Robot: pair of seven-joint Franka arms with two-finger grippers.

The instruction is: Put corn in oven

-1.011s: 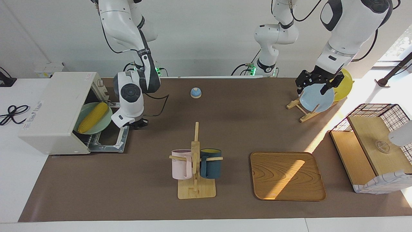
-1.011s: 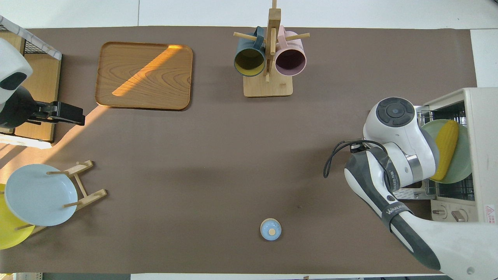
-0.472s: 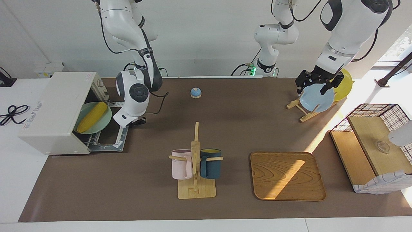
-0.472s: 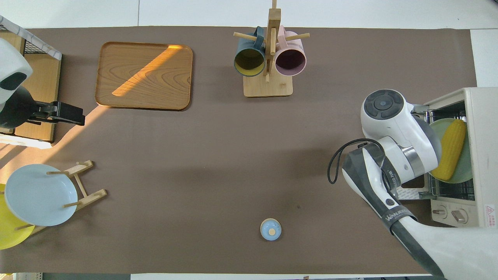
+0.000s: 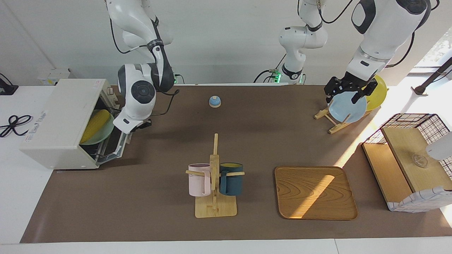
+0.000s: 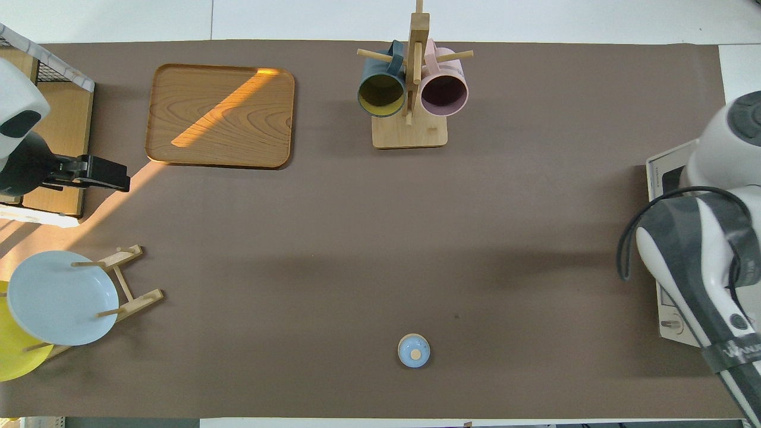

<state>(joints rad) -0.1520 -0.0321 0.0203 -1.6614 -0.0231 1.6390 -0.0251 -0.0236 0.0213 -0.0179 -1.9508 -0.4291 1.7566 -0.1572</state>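
The corn [image 5: 94, 124] lies inside the oven [image 5: 63, 121], door half raised. The right pincer [image 5: 139, 124], closed, touches the door. The left pincer [image 5: 348, 92], open, waits by the wooden shelf.

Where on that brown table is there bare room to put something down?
The widest bare stretch lies between the small blue bell, the mug rack and the plate rack. The wooden tray is bare too. It is crowded in front of the oven, where the right claw lifts its door.
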